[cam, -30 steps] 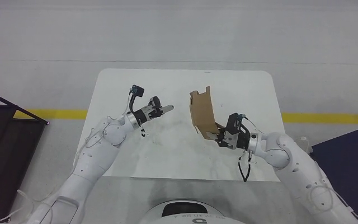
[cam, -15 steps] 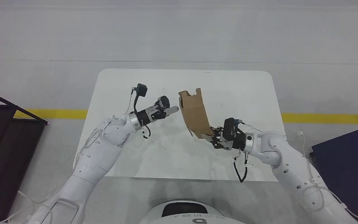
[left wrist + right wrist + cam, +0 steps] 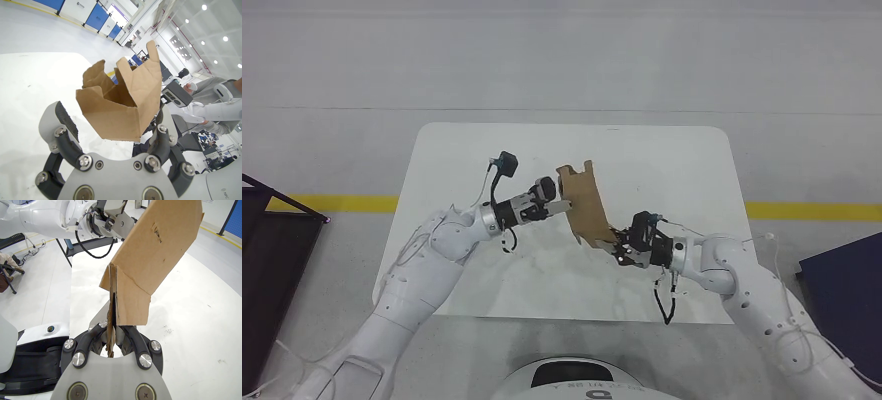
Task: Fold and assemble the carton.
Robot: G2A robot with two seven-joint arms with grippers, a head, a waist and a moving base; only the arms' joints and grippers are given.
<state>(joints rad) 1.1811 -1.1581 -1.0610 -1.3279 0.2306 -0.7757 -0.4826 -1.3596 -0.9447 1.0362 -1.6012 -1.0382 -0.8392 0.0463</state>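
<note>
The brown carton [image 3: 585, 205] is held up off the white desk [image 3: 662, 160], roughly over its middle and between the two arms, and it leans at a slant instead of standing square. The right jaws are closed on it. In the right wrist view they pinch a thin, folded strip of cardboard at the carton's [image 3: 157, 247] near end, and the body of the box rises away from them toward the other arm. The left jaws are spread open at the opposite side. In the left wrist view the carton [image 3: 121, 106] hangs in the gap between them, one creased corner pointing down toward the wrist. One dark ribbed pad [image 3: 66, 121] stands clear of the cardboard. The other finger is partly hidden behind the box wall, so I cannot tell whether it touches. The carton is only half formed: its walls make an open, skewed tube, and the loose flaps at the far end stick out unfolded, one tall flap above the rest. A yellow line [image 3: 332, 203] runs across the pale floor [image 3: 562, 60] beyond the desk.
</note>
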